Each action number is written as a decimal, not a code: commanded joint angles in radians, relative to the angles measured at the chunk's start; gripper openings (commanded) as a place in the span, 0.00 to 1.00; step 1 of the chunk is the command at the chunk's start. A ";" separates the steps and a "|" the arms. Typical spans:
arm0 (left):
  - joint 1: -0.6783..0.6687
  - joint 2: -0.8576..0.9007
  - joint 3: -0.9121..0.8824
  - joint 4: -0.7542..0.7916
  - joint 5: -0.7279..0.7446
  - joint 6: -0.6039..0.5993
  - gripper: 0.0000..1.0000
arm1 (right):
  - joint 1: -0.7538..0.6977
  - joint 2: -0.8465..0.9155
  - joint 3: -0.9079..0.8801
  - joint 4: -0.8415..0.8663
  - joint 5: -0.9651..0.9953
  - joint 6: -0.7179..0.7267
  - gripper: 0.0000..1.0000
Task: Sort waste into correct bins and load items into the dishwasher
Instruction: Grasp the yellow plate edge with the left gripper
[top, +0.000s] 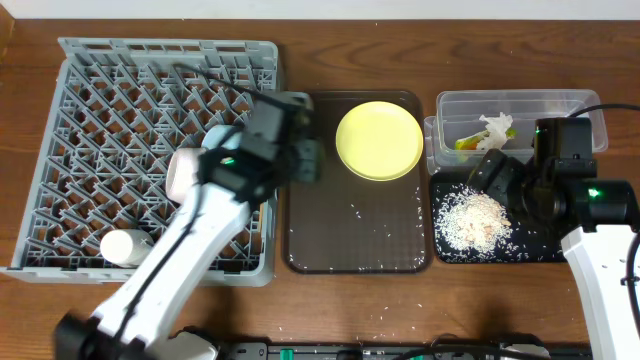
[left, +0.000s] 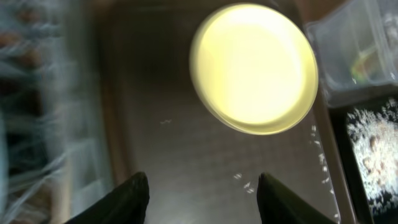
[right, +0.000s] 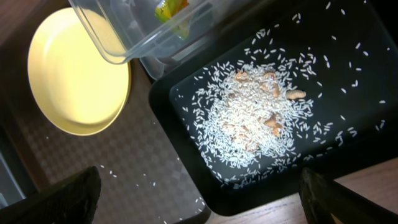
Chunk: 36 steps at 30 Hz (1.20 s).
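Note:
A yellow plate (top: 378, 140) lies at the far end of the brown tray (top: 310, 245); it also shows in the left wrist view (left: 254, 68) and the right wrist view (right: 78, 71). My left gripper (top: 308, 158) is open and empty above the tray's left edge, beside the plate (left: 202, 193). My right gripper (top: 505, 180) is open and empty above a black tray (top: 540, 250) with a pile of rice (right: 249, 121). A clear bin (top: 555, 105) behind it holds food scraps (top: 485, 135). The grey dishwasher rack (top: 80, 70) holds a white cup, a pale pink one and a light blue one.
Loose rice grains lie scattered on the brown tray (left: 245, 180). The rack stands left of the brown tray, the black tray and clear bin right of it.

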 joint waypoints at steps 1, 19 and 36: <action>-0.064 0.162 0.005 0.081 0.054 -0.001 0.62 | -0.010 -0.011 0.000 0.000 0.003 0.014 0.99; -0.027 0.554 0.005 0.345 0.055 -0.194 0.45 | -0.010 -0.011 0.000 0.000 0.003 0.014 0.99; -0.003 0.108 0.018 -0.002 0.068 0.025 0.07 | -0.010 -0.011 0.000 0.000 0.003 0.014 0.99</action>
